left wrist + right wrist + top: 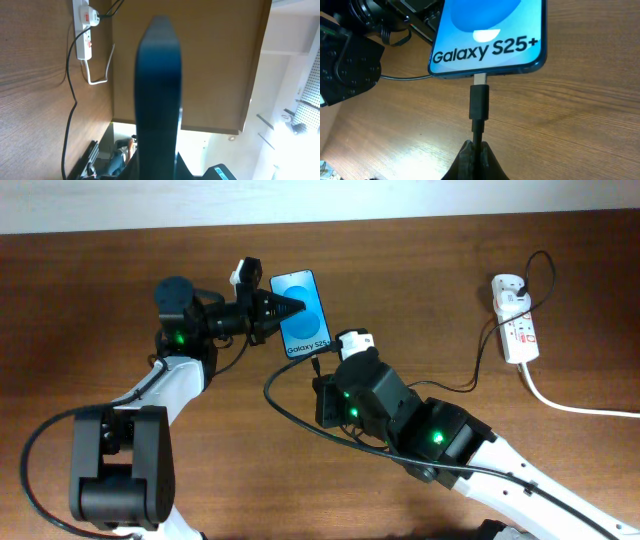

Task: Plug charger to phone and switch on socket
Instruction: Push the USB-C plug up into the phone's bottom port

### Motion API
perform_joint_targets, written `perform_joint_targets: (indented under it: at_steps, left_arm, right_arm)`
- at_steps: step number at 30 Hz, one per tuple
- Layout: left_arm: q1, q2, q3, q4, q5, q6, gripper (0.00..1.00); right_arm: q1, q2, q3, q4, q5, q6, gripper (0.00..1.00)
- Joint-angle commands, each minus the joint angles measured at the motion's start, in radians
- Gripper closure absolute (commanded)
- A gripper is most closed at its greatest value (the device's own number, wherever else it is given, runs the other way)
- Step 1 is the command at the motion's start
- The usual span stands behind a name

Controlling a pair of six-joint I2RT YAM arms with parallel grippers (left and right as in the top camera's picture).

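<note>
The phone (303, 314) lies with its blue screen up; its text reads Galaxy S25+ in the right wrist view (490, 35). My left gripper (285, 308) is shut on the phone's left edge, which runs up the middle of the left wrist view (157, 95). My right gripper (479, 149) is shut on the charger cable just behind its small black plug (479, 101). The plug's metal tip touches the port in the phone's bottom edge. The thin black cable (480, 355) runs right to the white socket strip (517, 328), also seen in the left wrist view (86, 30).
A thick white cord (575, 406) leaves the socket toward the right edge. The wooden table (120, 270) carries both arms; the left arm's black body (345, 65) sits close to the left of the phone.
</note>
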Motion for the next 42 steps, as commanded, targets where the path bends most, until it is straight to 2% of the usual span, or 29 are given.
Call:
perform_joint_targets:
  at_steps: [1,10,17,25,32,37,41,42]
  left_arm:
    - [-0.022,-0.002,0.019,0.013,0.007,-0.013,1.00]
    - [-0.024,-0.002,0.019,0.013,0.014,0.009,1.00]
    - [-0.024,-0.002,0.019,0.017,0.060,0.109,1.00]
    - [-0.024,-0.002,0.019,0.017,0.097,0.116,1.00]
    - [-0.058,-0.002,0.019,0.017,0.137,0.116,1.00]
    - [-0.059,-0.002,0.019,0.017,0.129,0.163,1.00]
    - [-0.059,-0.002,0.019,0.016,0.070,0.362,1.00]
    - [-0.059,-0.002,0.019,0.016,0.055,0.378,1.00]
  right_arm:
    - [0.003,0.022,0.002,0.006,0.016,0.008,0.96]
    - [0.002,0.034,0.002,0.010,0.003,0.014,0.96]
    - [0.002,0.034,0.002,0.037,0.039,0.003,0.96]
    - [0.002,0.035,0.002,0.062,0.132,-0.002,0.94]
    - [0.002,0.063,0.002,0.150,0.132,-0.065,0.93]
    - [-0.017,0.061,0.003,0.154,0.101,-0.100,0.81]
    - [-0.017,-0.016,0.003,0.094,0.093,-0.101,0.53]
    - [-0.017,-0.045,0.003,0.078,0.085,-0.102,0.47]
